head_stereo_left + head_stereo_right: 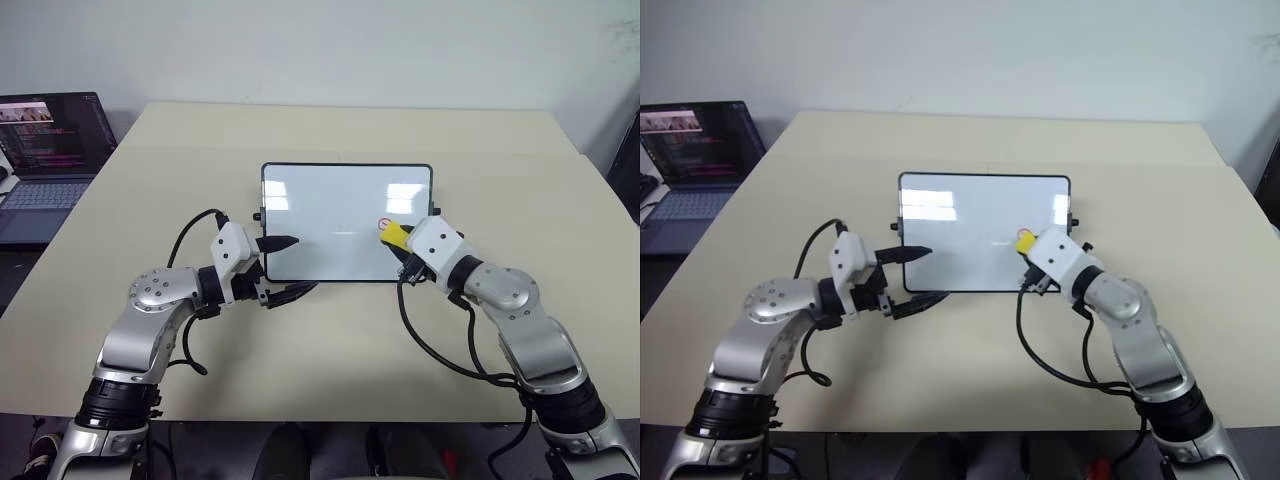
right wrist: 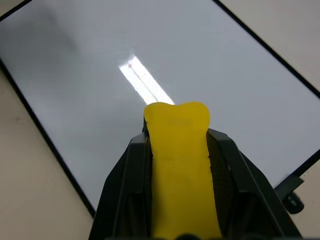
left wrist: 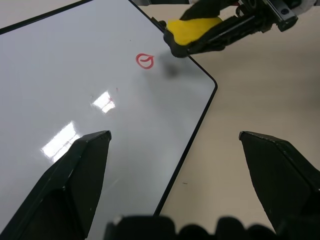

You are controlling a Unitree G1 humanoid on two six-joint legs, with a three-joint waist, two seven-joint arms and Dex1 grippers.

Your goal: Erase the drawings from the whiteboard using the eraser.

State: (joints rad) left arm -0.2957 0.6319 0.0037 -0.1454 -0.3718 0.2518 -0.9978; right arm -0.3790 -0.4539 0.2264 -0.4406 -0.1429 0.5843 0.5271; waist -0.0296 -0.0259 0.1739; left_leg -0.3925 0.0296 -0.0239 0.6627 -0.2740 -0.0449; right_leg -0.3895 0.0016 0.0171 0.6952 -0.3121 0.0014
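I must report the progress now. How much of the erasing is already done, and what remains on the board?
Most of the whiteboard looks clean already. One red oval mark remains near its right side. The right gripper is shut on the yellow eraser, poised beside that mark. The left gripper is open at the board's near left corner, one finger over it. Left: wiping away that last mark.
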